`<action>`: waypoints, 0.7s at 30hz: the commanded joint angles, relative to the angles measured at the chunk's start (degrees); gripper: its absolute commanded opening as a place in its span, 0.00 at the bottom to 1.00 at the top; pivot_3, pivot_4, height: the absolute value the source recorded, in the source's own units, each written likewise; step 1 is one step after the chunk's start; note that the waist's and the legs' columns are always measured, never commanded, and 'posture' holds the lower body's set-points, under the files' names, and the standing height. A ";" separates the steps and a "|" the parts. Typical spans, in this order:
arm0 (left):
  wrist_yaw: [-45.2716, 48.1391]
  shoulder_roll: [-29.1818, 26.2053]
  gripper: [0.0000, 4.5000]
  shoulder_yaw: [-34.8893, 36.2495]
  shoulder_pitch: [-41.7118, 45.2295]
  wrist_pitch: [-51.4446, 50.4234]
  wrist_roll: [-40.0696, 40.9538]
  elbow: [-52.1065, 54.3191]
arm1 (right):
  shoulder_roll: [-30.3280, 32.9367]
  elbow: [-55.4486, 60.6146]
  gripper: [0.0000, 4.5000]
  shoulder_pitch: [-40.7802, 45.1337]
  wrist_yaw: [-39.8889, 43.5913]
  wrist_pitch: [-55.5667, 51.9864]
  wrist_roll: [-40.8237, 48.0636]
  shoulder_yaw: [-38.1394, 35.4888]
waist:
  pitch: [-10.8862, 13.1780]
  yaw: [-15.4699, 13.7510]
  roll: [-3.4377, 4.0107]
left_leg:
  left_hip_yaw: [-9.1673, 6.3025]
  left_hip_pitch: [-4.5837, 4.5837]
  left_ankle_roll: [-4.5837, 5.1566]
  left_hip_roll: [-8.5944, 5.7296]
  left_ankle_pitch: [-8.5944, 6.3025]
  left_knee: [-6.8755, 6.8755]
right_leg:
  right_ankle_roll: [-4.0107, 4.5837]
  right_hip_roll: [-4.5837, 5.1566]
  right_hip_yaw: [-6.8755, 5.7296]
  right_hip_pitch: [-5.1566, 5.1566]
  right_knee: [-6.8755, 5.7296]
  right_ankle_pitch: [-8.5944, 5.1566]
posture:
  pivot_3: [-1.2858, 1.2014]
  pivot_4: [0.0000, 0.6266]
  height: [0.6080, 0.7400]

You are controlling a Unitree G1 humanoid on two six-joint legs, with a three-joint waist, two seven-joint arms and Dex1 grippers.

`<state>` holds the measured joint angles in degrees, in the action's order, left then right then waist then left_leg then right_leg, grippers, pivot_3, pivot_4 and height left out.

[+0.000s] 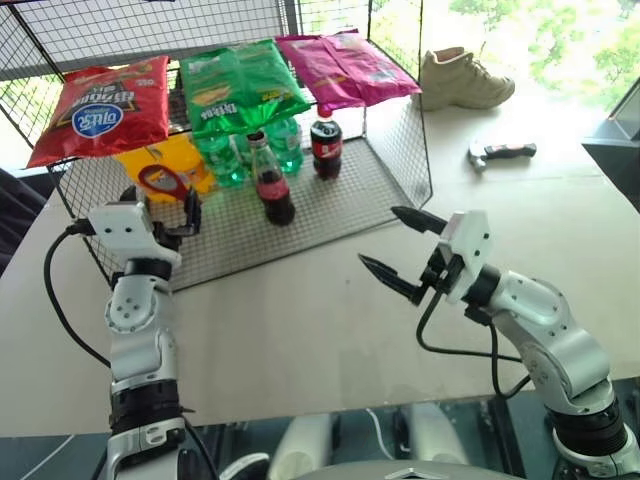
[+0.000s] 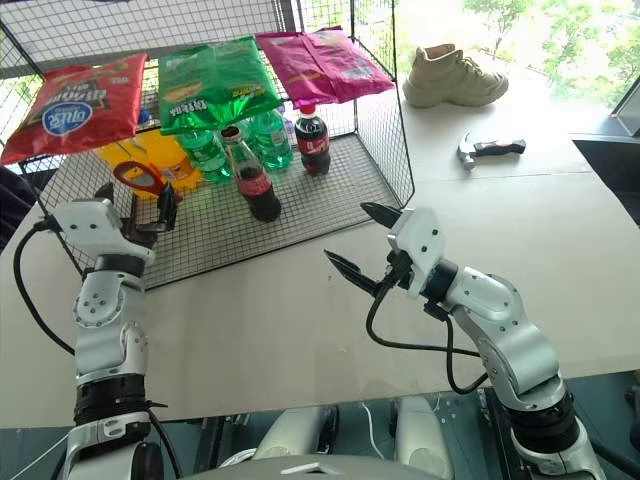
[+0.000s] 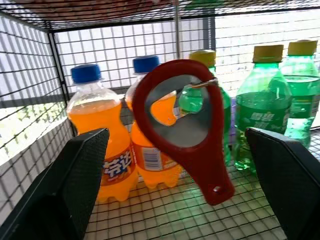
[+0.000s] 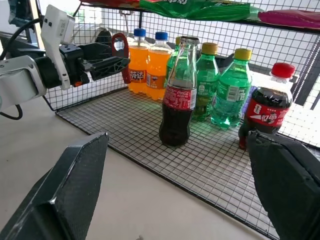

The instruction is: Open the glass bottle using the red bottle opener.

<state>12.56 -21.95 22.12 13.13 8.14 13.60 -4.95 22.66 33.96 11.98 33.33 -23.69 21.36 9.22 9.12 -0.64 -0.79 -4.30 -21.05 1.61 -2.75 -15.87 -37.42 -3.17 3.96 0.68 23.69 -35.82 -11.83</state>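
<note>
glass bottle [image 1: 272, 187] upright on wire shelf [image 1: 300, 225] | red bottle opener [image 3: 182, 125] hanging

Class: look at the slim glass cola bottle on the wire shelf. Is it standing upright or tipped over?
Upright. The slim clear glass cola bottle stands on its base on the wire mesh shelf, neck pointing straight up, dark liquid level in its lower half.
</note>
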 commanded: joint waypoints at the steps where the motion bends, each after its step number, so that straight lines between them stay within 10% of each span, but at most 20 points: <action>1: -0.26 -0.37 1.00 0.29 0.44 1.98 -0.43 0.41 | 0.07 2.39 0.99 -0.19 -0.22 0.66 0.16 -0.29 | 0.00 0.03 0.00 | 0.00 0.00 0.00 0.00 0.00 0.00 | 0.00 0.00 0.00 0.00 0.00 0.00 | 0.52 0.24 1.00; 10: -0.25 -0.95 1.00 0.36 5.03 3.96 0.11 -4.77 | 0.03 2.23 0.99 -0.11 0.17 1.19 -0.15 -0.15 | 0.00 0.00 -0.01 | -0.02 0.00 0.01 -0.02 0.00 -0.01 | 0.00 -0.01 -0.02 0.00 -0.01 0.00 | 0.52 0.24 1.00; 21: 2.19 1.36 0.04 0.37 4.83 4.10 3.96 -3.93 | 0.18 1.97 1.00 -0.82 0.49 1.90 -0.37 -0.36 | 0.01 0.05 -0.02 | -0.02 0.00 0.00 -0.03 0.00 0.00 | 0.00 0.00 -0.01 0.00 -0.01 0.00 | 0.52 0.24 1.00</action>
<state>14.15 -21.02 22.01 18.36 11.69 15.90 -11.66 22.68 33.95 11.28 33.46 -23.19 20.73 9.24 9.13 -0.59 -0.82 -4.32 -21.05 1.61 -2.77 -15.87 -37.42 -3.18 3.98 0.68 23.68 -35.83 -11.83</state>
